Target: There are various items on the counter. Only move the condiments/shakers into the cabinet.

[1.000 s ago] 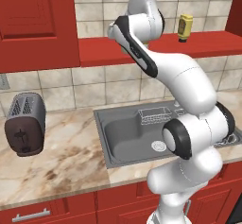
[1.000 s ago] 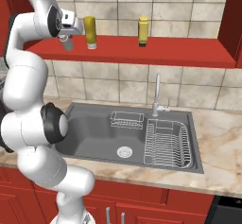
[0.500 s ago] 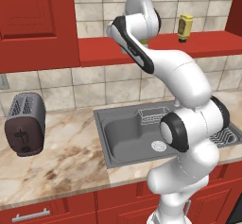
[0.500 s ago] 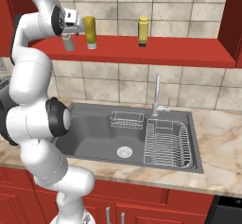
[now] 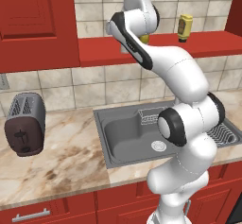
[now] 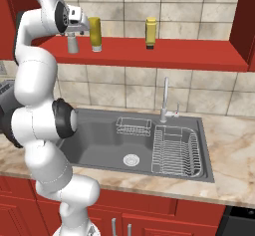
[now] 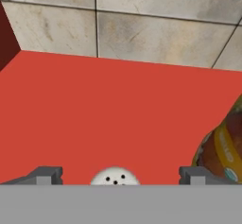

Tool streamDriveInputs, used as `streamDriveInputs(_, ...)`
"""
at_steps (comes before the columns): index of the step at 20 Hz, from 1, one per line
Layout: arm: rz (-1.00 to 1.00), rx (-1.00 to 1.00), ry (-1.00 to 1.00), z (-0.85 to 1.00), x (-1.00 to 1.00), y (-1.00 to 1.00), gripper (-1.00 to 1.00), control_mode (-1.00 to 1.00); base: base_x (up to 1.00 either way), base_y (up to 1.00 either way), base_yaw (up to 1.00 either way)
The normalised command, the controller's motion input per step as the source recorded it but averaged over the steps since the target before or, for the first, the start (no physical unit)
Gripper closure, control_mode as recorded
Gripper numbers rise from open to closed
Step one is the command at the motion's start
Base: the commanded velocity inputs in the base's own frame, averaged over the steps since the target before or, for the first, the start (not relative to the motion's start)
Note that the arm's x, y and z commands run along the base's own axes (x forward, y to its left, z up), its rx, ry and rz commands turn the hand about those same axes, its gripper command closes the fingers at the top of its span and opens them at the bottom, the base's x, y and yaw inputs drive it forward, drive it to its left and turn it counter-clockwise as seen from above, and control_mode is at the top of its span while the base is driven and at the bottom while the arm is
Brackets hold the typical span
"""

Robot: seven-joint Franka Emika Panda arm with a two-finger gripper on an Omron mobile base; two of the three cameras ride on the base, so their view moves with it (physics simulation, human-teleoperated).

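Note:
The small grey tapered shaker point(image 6: 73, 43) stands upright on the doorless red cabinet shelf point(image 6: 189, 53), near its left end. My gripper point(image 6: 74, 31) hangs just above it, open. In the hand view the shaker's white holed top point(image 7: 115, 176) sits between the spread fingertips point(image 7: 47, 175), untouched by them. A yellow bottle with a dark label point(image 6: 94, 33) point(image 7: 222, 147) stands just right of the shaker. Another yellow bottle point(image 6: 151, 32) point(image 5: 185, 28) stands further right on the shelf point(image 5: 99, 53). My arm hides the shaker in the left base view.
A dark grey toaster point(image 5: 24, 124) lies on the marble counter point(image 5: 61, 161) at the left. The sink point(image 5: 137, 133) with faucet point(image 6: 165, 98) and wire dish rack point(image 6: 177, 150) is below the shelf. A closed red cabinet door point(image 5: 38, 24) borders the shelf's left end.
My gripper was shut on the grey shaker and has opened, leaving the shaker standing on the shelf. The arm has risen a little.

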Motion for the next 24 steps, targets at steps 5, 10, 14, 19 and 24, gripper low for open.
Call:
streamDriveInputs(5,0.0,-0.02,0.0,-0.05,0.18,0.0,-1.0,-1.0,0.0,0.0,0.0)
streamDriveInputs(10,0.0,-0.03,-0.01,-0.05,0.11,0.0,-1.0,-1.0,0.0,0.0,0.0)
streamDriveInputs(14,0.0,0.0,-0.02,0.0,-0.04,0.0,-1.0,-1.0,0.0,0.0,0.0)
streamDriveInputs(19,0.0,0.0,-0.1,0.0,-0.26,0.0,-1.0,-1.0,0.0,0.0,0.0)
streamDriveInputs(24,0.0,0.0,-0.23,0.0,-0.58,0.0,-1.0,-1.0,0.0,0.0,0.0)
